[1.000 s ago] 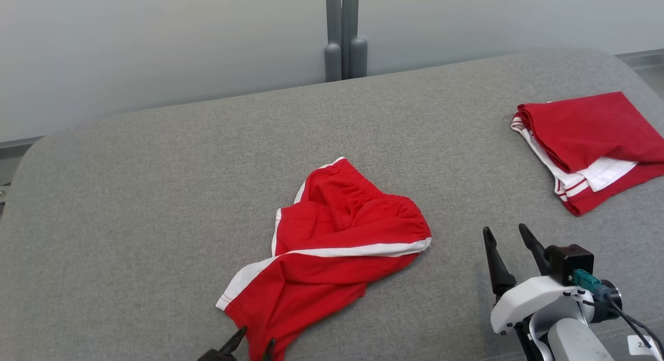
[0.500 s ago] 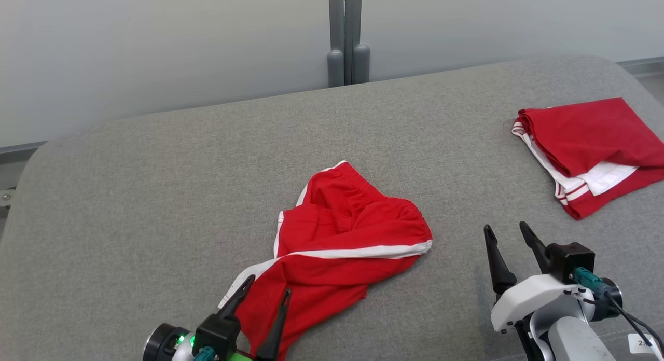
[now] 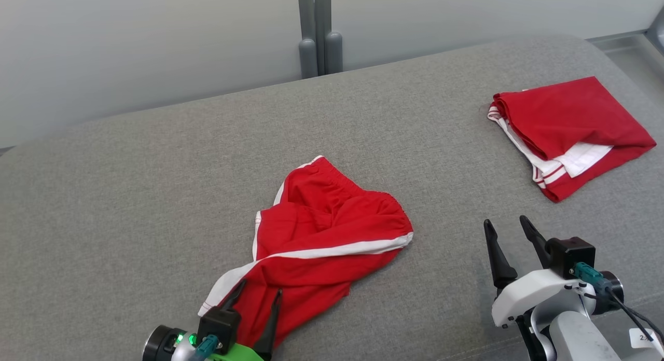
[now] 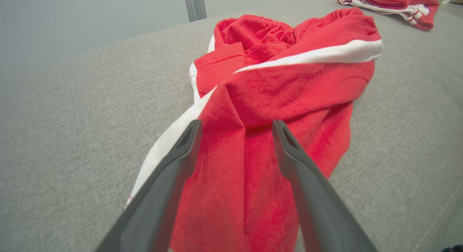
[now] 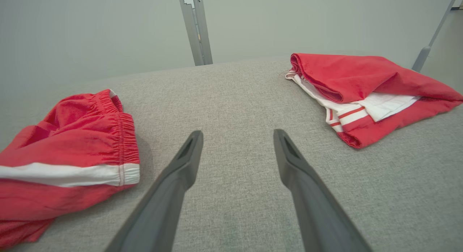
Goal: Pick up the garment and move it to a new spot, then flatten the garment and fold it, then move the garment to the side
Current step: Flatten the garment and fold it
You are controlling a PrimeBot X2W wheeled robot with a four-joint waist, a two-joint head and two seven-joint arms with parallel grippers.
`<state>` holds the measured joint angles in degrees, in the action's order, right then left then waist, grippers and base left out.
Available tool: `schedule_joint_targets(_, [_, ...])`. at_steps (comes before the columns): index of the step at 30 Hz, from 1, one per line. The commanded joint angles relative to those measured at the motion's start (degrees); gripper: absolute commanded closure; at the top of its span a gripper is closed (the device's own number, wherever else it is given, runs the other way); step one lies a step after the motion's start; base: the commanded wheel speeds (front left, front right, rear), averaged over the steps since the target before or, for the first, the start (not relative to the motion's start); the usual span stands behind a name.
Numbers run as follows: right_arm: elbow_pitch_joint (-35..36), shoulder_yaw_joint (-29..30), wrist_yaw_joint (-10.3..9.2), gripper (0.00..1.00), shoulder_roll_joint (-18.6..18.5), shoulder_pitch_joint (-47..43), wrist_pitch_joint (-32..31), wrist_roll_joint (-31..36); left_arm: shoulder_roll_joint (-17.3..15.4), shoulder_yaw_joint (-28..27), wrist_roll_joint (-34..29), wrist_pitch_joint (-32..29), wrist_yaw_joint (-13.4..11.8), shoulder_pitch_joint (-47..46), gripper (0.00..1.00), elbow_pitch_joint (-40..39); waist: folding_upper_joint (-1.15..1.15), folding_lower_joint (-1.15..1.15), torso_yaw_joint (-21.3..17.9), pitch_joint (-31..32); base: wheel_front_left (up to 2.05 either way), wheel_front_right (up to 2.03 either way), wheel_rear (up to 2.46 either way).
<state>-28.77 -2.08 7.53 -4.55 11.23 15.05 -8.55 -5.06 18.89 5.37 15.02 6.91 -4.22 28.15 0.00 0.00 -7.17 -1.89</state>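
Note:
The garment [image 3: 321, 236] is a pair of red shorts with white side stripes, lying crumpled and twisted in the middle of the grey padded table [image 3: 129, 195]. My left gripper [image 3: 259, 289] is open at the garment's near end. In the left wrist view its fingers [image 4: 170, 172] straddle a ridge of the red cloth [image 4: 289, 82] without pinching it. My right gripper [image 3: 506, 222] stands open at the lower right over bare table, apart from the garment. The right wrist view has the garment [image 5: 72, 150] to the left of that gripper [image 5: 237, 132].
A second red and white garment [image 3: 565, 117] lies folded at the table's far right, also in the right wrist view [image 5: 361, 78]. A grey post [image 3: 316, 34] stands behind the table's far edge against a pale wall. Bare table lies left of the shorts.
My left gripper has opened a little wider at the garment's near end, and it has risen further into the head view. The head camera has shifted. The right gripper has stayed put.

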Motion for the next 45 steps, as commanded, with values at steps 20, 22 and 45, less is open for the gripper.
schedule_joint_targets(20, [1.42,1.09,-0.09,0.00,0.02,0.93,0.13,0.82,0.64,-2.41,-2.90,0.16,-1.80,-1.67,1.00,1.31,0.00,0.00,-1.07,-1.73,0.00,0.00,0.00])
schedule_joint_targets(22, [1.43,1.25,-0.09,0.00,0.15,0.36,0.13,0.80,-0.05,-1.80,-3.31,0.17,-1.33,-0.46,1.00,0.03,0.00,0.00,-0.52,-1.39,0.00,0.00,0.00])
schedule_joint_targets(45, [0.17,0.50,-0.09,0.00,-0.25,-0.08,0.13,0.10,-3.41,7.59,-3.80,0.16,-1.22,3.26,0.00,2.52,0.00,0.00,2.53,0.86,0.00,0.00,0.00])
